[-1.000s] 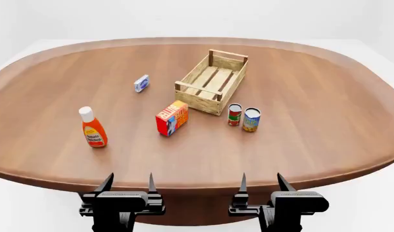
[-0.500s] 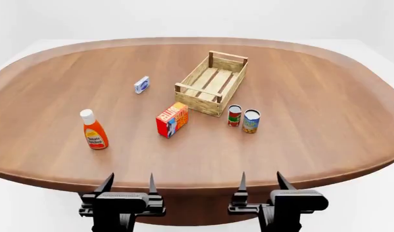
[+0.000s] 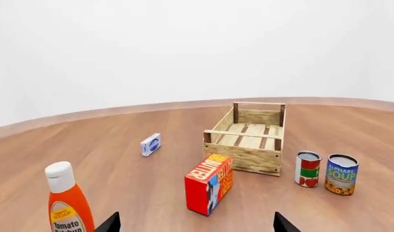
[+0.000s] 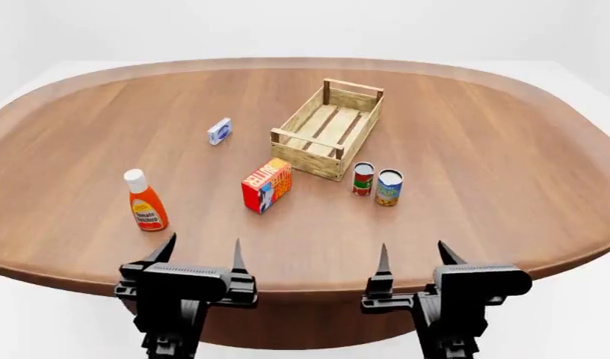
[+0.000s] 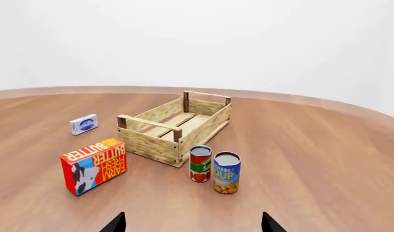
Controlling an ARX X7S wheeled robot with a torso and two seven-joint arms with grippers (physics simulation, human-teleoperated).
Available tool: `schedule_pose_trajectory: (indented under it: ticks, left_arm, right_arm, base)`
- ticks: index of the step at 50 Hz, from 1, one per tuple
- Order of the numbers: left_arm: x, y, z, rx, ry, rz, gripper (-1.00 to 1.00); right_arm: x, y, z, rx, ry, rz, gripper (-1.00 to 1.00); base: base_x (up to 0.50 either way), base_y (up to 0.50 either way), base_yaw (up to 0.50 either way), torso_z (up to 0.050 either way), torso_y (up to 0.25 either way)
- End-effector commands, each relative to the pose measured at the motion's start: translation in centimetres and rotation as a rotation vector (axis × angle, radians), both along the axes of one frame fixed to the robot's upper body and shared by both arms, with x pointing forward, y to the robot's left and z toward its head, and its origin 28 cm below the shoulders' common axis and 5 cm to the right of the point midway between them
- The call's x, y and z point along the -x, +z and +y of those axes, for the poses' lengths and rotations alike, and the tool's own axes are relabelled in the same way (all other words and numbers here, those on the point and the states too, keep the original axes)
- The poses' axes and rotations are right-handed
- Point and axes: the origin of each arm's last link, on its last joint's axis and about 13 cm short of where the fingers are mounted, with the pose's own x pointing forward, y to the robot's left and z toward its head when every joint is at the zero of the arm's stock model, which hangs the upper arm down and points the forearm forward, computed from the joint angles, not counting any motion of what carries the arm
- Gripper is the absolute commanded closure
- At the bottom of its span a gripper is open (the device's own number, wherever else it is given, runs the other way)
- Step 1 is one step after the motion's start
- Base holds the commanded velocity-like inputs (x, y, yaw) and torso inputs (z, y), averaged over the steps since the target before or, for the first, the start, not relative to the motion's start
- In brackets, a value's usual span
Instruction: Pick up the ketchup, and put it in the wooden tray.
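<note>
**A:** So where does the ketchup stand, and why are your arms sitting so low?

**B:** It stands upright on the counter, out at about ten o'clock from my left gripper, white cap up, touching nothing. Both my arms hang at the near edge of the counter, which I judge to be a ready pose: nothing is grasped, and from there either arm has an open run forward.

**A:** And the jaws?

**B:** Apart on both sides. The left jaws are spread with nothing between them, and my right gripper is spread and empty too. In the left wrist view the bottle shows just beside one fingertip, off to the side, not between the tips, so I would need to swing toward it before closing.

**A:** What about the wooden tray?

**B:** It lies past the middle of the counter, roughly at twelve o'clock from my right gripper, set at an angle. I see bare slats inside and nothing else; its low sides should make a drop from above easy.

**A:** Anything in the way?

**B:** The butter box stands between the bottle and the tray, near the tray's closest corner. Two cans, the red-labelled can and the soup can, stand side by side at the tray's four o'clock. A small blue-and-white packet lies at its nine o'clock. I judge a lift well clear of the box is the careful route.
</note>
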Motion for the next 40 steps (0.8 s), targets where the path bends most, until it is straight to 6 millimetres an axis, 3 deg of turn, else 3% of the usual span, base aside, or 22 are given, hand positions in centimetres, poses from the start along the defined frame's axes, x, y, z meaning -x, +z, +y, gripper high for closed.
schedule_pose_trajectory:
  ticks: [1,40]
  left_arm:
    - [-0.8,2.8,0.1,-0.014,-0.048,-0.041,-1.00]
    - [-5.1,16.3,3.0,-0.056,-0.207,-0.133,-1.00]
  right_arm:
    - [-0.1,3.1,-0.7,0.039,0.034,0.001,-1.00]
    - [-2.5,16.9,-3.3,0.130,0.168,0.008,-1.00]
  base:
    - [0.00,0.00,0.00,0.000,0.000]
    - [0.00,0.00,0.00,0.000,0.000]
